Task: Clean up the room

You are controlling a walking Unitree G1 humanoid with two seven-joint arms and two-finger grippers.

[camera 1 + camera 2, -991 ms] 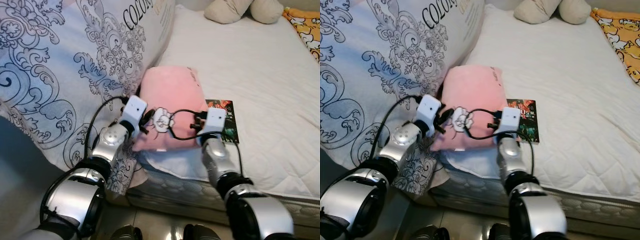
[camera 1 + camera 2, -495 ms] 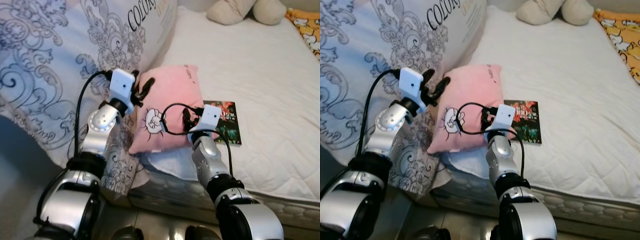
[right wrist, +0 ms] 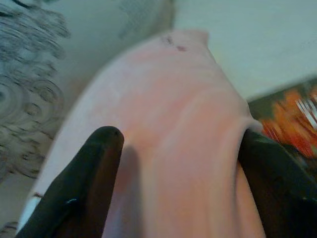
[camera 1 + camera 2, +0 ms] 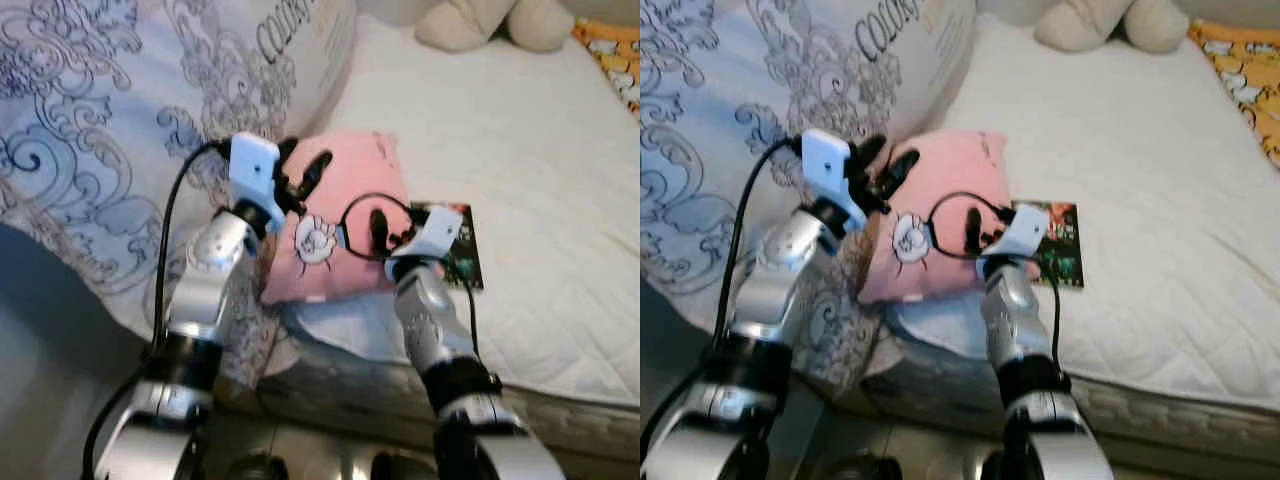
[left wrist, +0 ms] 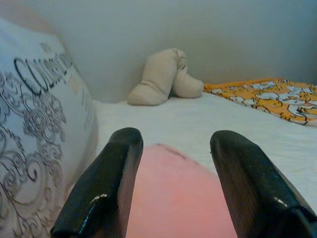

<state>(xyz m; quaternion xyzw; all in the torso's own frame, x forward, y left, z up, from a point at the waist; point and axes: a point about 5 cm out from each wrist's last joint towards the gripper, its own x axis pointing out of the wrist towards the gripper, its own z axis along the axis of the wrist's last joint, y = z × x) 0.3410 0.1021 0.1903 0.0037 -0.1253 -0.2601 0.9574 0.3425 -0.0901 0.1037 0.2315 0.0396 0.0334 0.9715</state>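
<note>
At the far left we see the big patterned quilt [image 4: 120, 150] heaped against the edge of the bed [image 4: 560, 170], spilling down toward the floor, which is probably why the pink pillow [image 4: 345, 235] sits squeezed up beside it at the mattress corner. Next comes our left pincer [image 4: 305, 170], raised at the pillow's upper left edge with its two black fingers [image 5: 106, 193] spread wide; in the left wrist view the pink fabric lies between and beyond them, but we cannot tell that they press on it, so we judge this pincer is bracing or about to close rather than gripping. The pillow itself lies on the mattress, its flower print facing us, and that resting pose suggests it is being carried by neither arm. To its right, our right pincer [image 4: 385, 228] is at the pillow's lower right side; the right wrist view shows its fingers [image 3: 84, 173] set far apart with the pink bulk filling the gap between them, so we take it to be open at the pillow's right edge. Just right of that, a dark book [image 4: 455, 250] lies flat on the white mattress, its near corner tucked close by the pillow. At the head of the bed a beige soft toy [image 4: 480, 22] rests, well apart.
</note>
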